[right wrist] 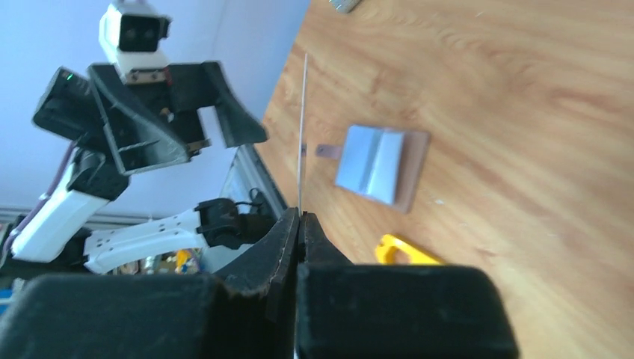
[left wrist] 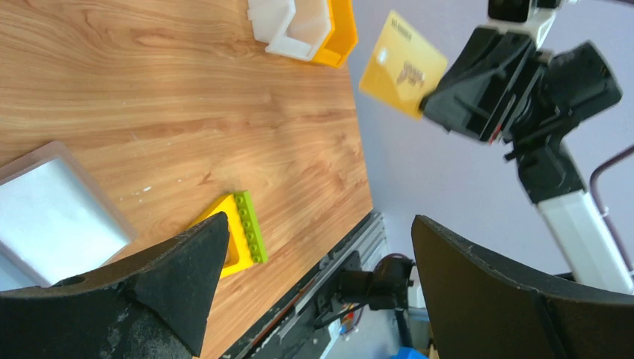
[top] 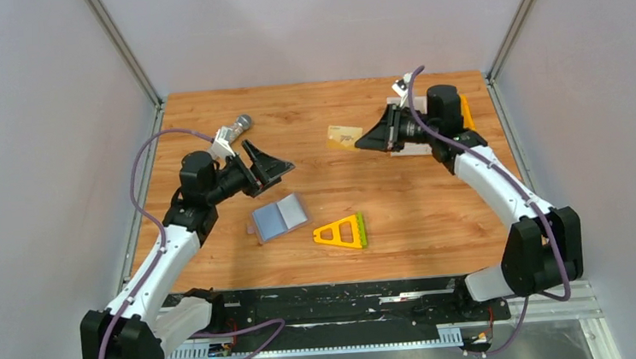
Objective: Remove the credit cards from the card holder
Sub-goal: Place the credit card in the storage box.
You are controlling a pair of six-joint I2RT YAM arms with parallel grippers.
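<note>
Gold card (left wrist: 402,63) pinched by right gripper (right wrist: 300,217), edge-on its wrist view; left gripper (left wrist: 320,228) spread.

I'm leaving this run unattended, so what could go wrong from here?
The right gripper pinches the credit card by one edge only, up in the air; it may slip or twist out before it is set down. The left gripper is open and off the card holder, so nothing pins the holder; it may slide toward the triangular frame on the next pull.

A yellow-green triangular frame (top: 360,229) lies on the table (top: 293,121); white bin (left wrist: 291,43) beside orange bin (left wrist: 342,30), seemingly touching.
</note>
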